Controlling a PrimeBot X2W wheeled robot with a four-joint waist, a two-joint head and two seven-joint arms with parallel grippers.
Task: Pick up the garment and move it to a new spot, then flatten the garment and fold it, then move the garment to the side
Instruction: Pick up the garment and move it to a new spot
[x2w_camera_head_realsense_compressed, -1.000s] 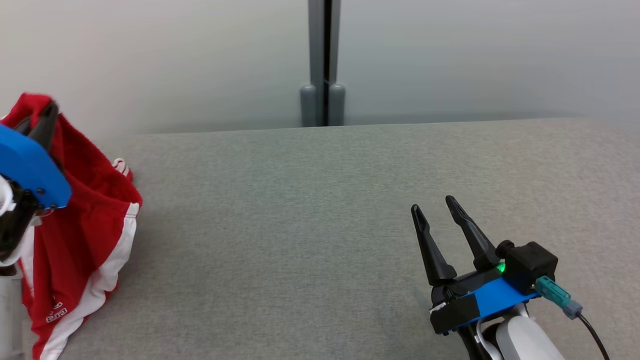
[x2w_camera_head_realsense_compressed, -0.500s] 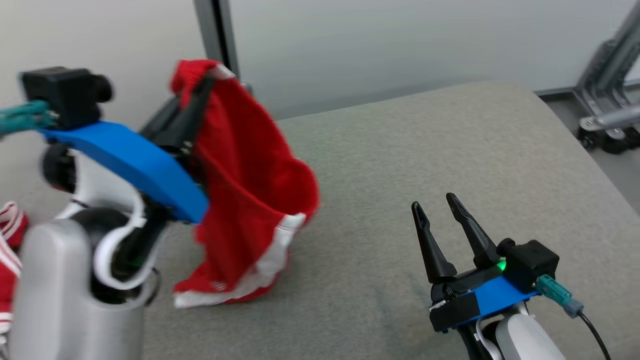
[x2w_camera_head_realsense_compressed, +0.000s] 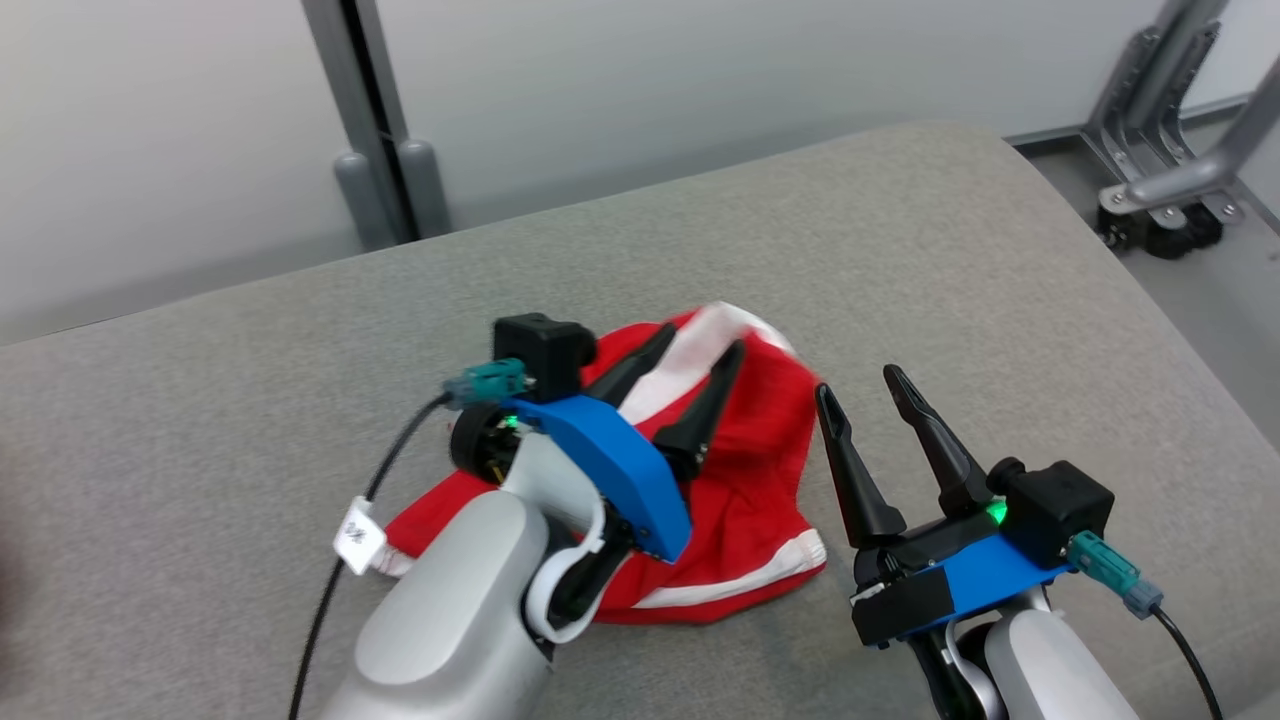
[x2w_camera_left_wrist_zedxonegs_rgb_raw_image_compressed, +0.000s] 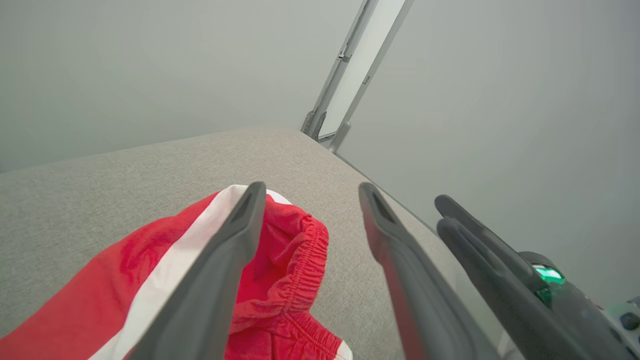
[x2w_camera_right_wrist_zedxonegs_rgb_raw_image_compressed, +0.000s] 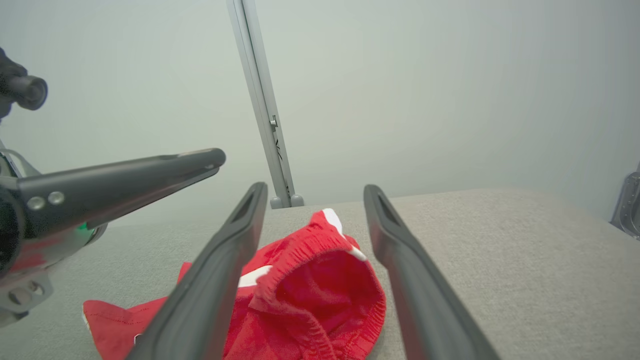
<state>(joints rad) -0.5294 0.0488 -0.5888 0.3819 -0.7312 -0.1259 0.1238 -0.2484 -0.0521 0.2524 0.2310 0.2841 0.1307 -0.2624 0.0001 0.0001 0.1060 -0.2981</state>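
At the left of the head view the grey padded table (x2w_camera_head_realsense_compressed: 180, 400) lies bare, and a metal post (x2w_camera_head_realsense_compressed: 365, 140) stands behind it at 11 o'clock. Next comes the left gripper (x2w_camera_head_realsense_compressed: 700, 342), hovering over the red shorts (x2w_camera_head_realsense_compressed: 760, 480) with its two fingers spread apart and nothing between them. The left wrist view shows the same gap, with the cloth lying beneath the fingers, not pinched. The shorts rest in a crumpled heap near the middle of the table. A white side stripe faces up, the elastic waistband (x2w_camera_right_wrist_zedxonegs_rgb_raw_image_compressed: 295, 252) gapes toward 3 o'clock, and one leg trails toward 8 o'clock. Just beside the heap, at its 3 o'clock, the right gripper (x2w_camera_head_realsense_compressed: 860, 385) hovers, its fingers likewise parted and empty. A metal frame (x2w_camera_head_realsense_compressed: 1160, 150) stands off the table at 2 o'clock.

The carry to a new spot looks finished, so flattening appears to be the step in hand. The next move likely calls for each gripper to take an edge of the cloth, perhaps the waistband and the trailing leg. They would then draw the edges apart until the fabric lies smooth. A pinch that catches both layers could leave it bunched.
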